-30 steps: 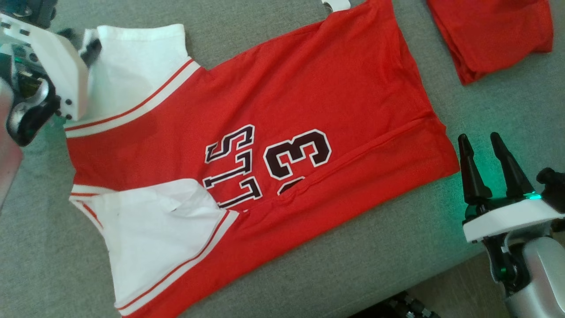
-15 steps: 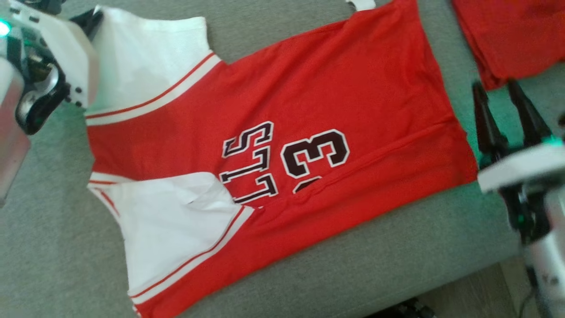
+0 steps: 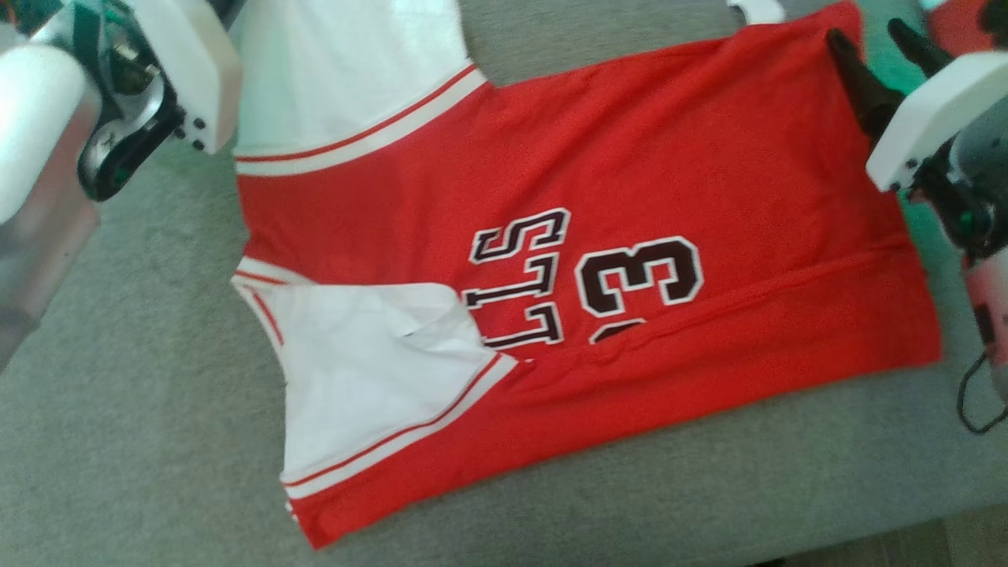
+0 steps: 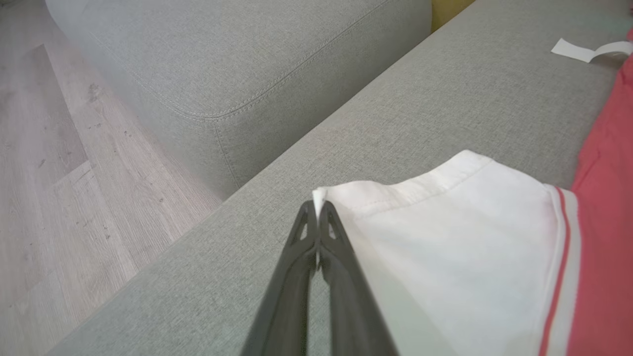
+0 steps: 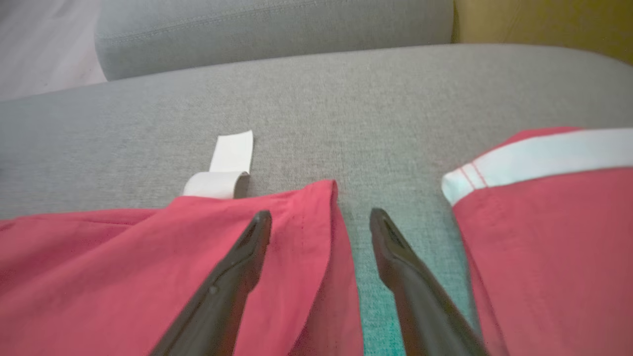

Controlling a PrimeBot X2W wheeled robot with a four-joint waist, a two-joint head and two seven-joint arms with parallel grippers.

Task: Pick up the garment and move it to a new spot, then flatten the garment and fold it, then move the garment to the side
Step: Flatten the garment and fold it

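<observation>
One sliver of jersey sleeve (image 4: pixel 445 247) sits pinched at the tips of my left gripper (image 4: pixel 316 207); tugging may free it. My right gripper (image 5: pixel 320 217) gapes empty.

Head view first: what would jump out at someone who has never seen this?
A red basketball jersey with white sleeves and dark lettering lies spread across the grey sofa seat. At its upper left the left fingers are pinched shut on a white sleeve corner; at the upper right the right fingers stand open at the red hem corner.

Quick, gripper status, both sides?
Left gripper: closed on the jersey's white sleeve corner.
Right gripper: open, holding nothing, jaws at the jersey's hem corner.
</observation>
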